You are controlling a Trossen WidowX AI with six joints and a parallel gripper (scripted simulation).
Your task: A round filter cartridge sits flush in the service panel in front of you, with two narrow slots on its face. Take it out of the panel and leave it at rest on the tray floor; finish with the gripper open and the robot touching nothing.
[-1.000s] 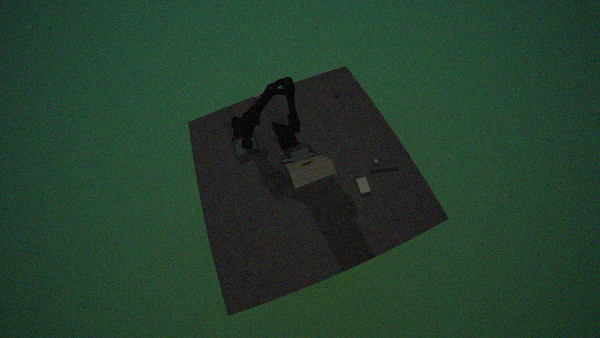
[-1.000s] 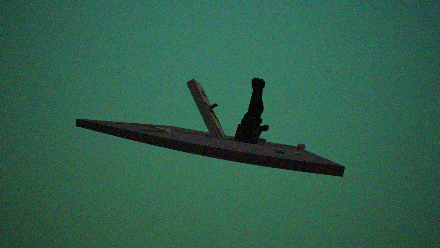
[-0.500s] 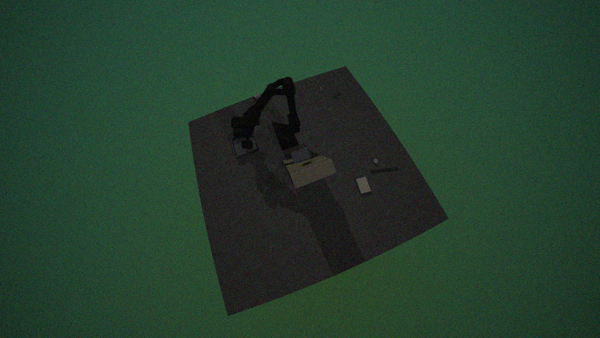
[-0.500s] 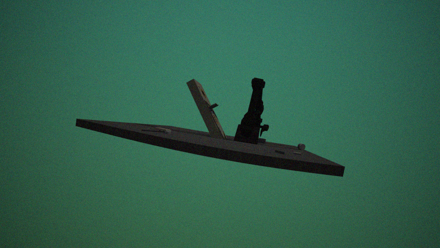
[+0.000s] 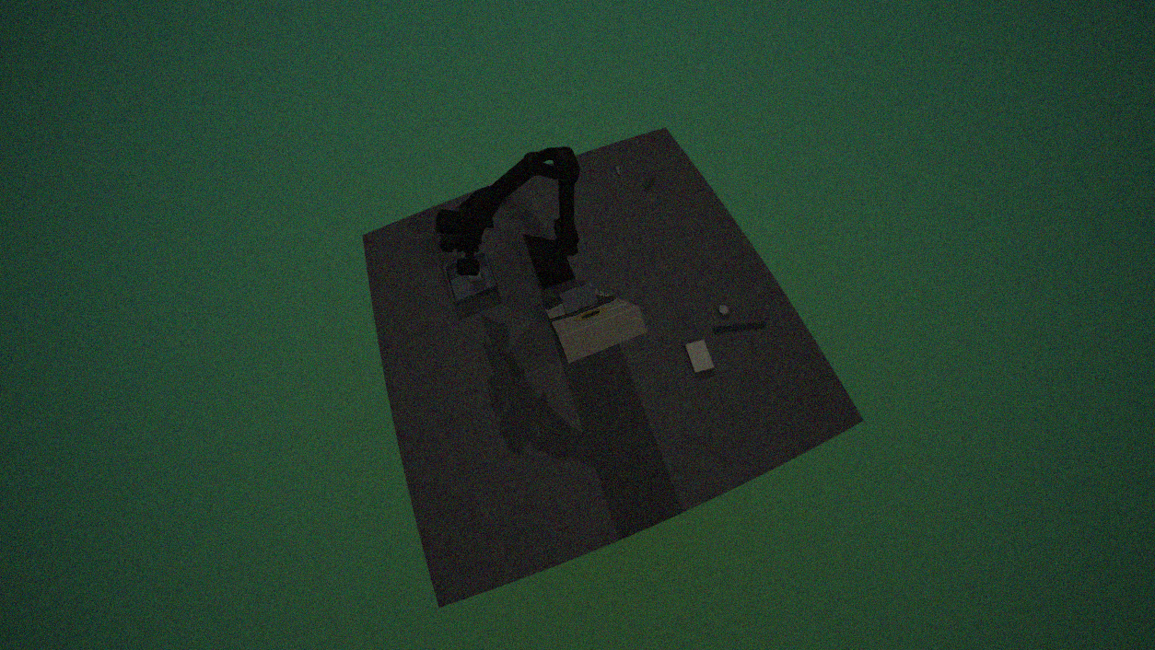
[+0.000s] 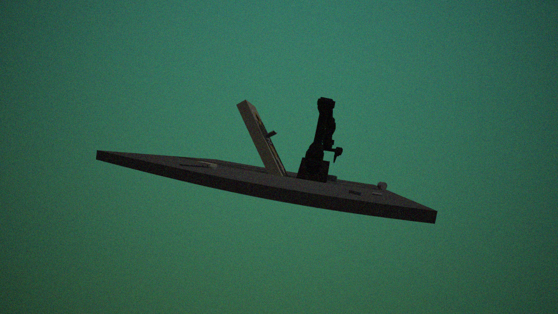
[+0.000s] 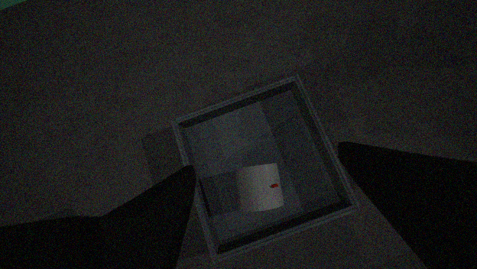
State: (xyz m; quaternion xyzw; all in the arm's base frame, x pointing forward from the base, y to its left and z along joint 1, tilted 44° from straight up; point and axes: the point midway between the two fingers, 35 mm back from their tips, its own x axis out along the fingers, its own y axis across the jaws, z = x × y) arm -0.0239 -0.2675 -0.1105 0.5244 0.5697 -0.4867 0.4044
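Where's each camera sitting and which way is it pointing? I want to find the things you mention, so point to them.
Top: high up, looking steeply down at the table (image 5: pixel 501 516) (image 6: pixel 273 193); shows the arm (image 5: pixel 505 190) (image 6: pixel 325 120).
Exterior: low, beside the table, looking almost level across it; shows the arm.
Wrist: near the gripper (image 7: pixel 264 160), looking down into the tray (image 5: pixel 479 307) (image 7: pixel 235 98) with the cartridge (image 7: pixel 260 187); shows both fingers.
Top and exterior share the arm and the panel (image 5: pixel 601 333) (image 6: pixel 257 136).

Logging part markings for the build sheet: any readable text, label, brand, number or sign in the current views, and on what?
No readable text in any view.
Filter cartridge: a small red mark, no letters or digits legible on it.
Service panel: yellowish marks on its face, too small and dark to read.
Tray: no lettering visible.
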